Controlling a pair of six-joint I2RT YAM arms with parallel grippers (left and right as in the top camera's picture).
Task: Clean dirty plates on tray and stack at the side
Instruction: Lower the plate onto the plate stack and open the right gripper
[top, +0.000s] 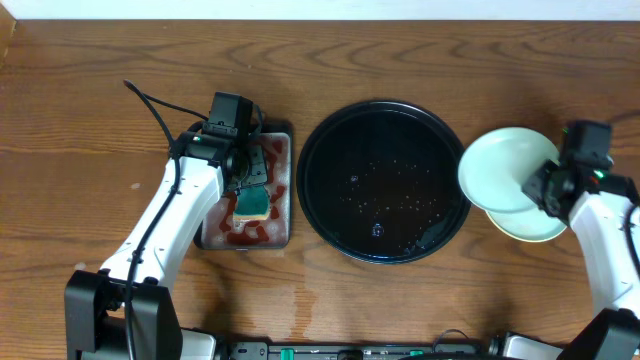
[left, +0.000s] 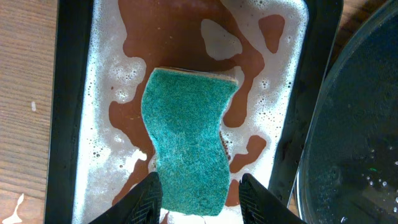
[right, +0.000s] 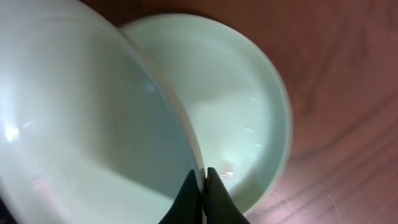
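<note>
Dirty plates: none remain on the black tray (top: 340, 200), which shows only droplets. One mint plate (top: 500, 168) hangs tilted, pinched at its rim by the closed right pincer (right: 203, 177), partly over a second plate (top: 535, 228) lying on the table (top: 450, 300) just right of the tray. The fingers of the left pincer (left: 199, 199) hover part open above the green sponge (left: 186, 137) in the small red-stained tray (left: 74, 93); it lies loose, not clamped. Risks, as judged: the thin wet rim may slip from the pinch, and a tilted release could knock or skid the lower plate, leaving the stack off-centre.
</note>
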